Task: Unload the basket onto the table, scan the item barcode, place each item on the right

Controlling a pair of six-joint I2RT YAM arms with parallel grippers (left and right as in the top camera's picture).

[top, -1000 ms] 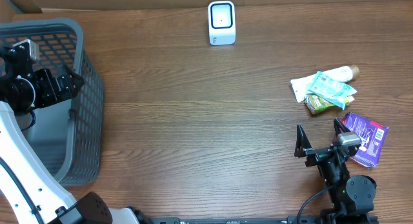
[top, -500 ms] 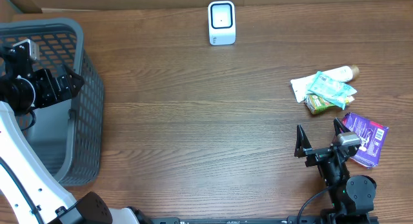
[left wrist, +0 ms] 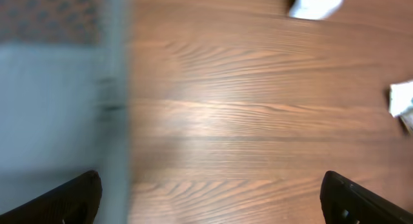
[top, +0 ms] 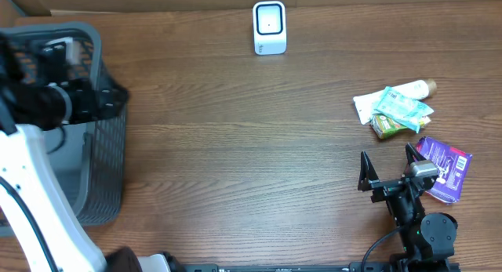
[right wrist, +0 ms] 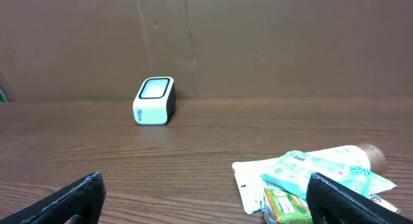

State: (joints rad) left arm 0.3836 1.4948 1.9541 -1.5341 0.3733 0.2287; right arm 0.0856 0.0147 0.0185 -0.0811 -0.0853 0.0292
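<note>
The white barcode scanner [top: 269, 27] stands at the table's far edge, also seen in the right wrist view [right wrist: 154, 101] and the left wrist view [left wrist: 315, 4]. Several items lie in a pile at the right: a teal packet [top: 401, 106] [right wrist: 322, 173], a white pouch [top: 363, 107], a green packet [top: 387, 127] [right wrist: 285, 206] and a tube [top: 418, 88]. A purple packet [top: 445, 168] lies apart, nearer the front. My right gripper [top: 387, 156] [right wrist: 205, 188] stands open and empty just short of the pile. My left gripper [top: 106, 99] [left wrist: 210, 192], blurred, is open and empty over the basket's right wall.
A grey mesh basket [top: 111, 158] fills the left side of the table; its wall shows as a blurred grey band [left wrist: 116, 88] in the left wrist view. A cardboard wall [right wrist: 258, 37] backs the table behind the scanner.
The left arm has swung to the right over the basket's rim and is blurred with motion. The right arm and the items have not moved.
</note>
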